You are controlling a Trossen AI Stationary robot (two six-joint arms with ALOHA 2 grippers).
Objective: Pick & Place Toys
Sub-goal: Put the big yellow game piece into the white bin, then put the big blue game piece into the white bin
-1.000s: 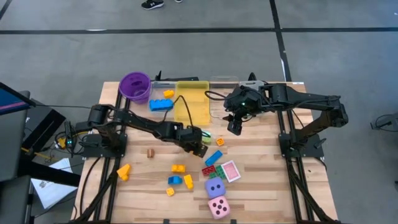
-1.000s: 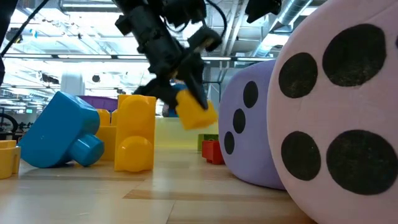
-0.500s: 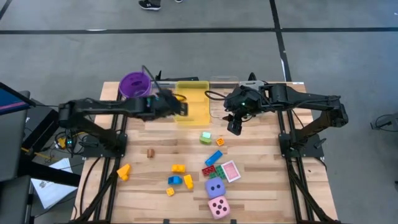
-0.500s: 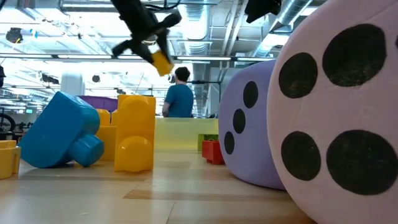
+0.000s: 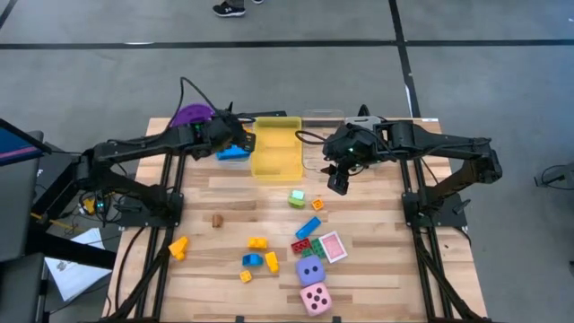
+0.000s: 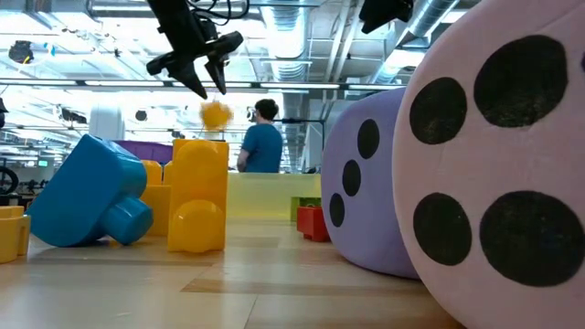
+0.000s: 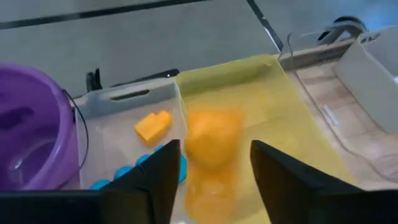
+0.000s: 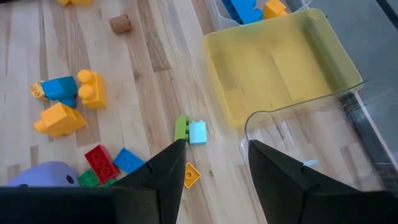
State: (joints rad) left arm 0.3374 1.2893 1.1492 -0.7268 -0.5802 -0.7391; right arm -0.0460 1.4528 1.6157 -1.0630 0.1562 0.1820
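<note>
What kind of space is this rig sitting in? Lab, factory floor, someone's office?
Probably a big open lab or workshop: exposed ceiling ducts and pipes, a bare grey concrete floor with dark taped lines around the wooden table, and a person standing in the background.

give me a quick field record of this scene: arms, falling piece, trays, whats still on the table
left gripper: above the clear tray beside the purple cup, fingers open
falling piece: yellow brick in mid-air just below the left fingers, blurred
clear tray: holds a blue brick and a small orange brick
yellow tray: looks empty
right gripper: hovering near the yellow tray, holding nothing
still on table: purple die, pink die, card, scattered bricks
</note>
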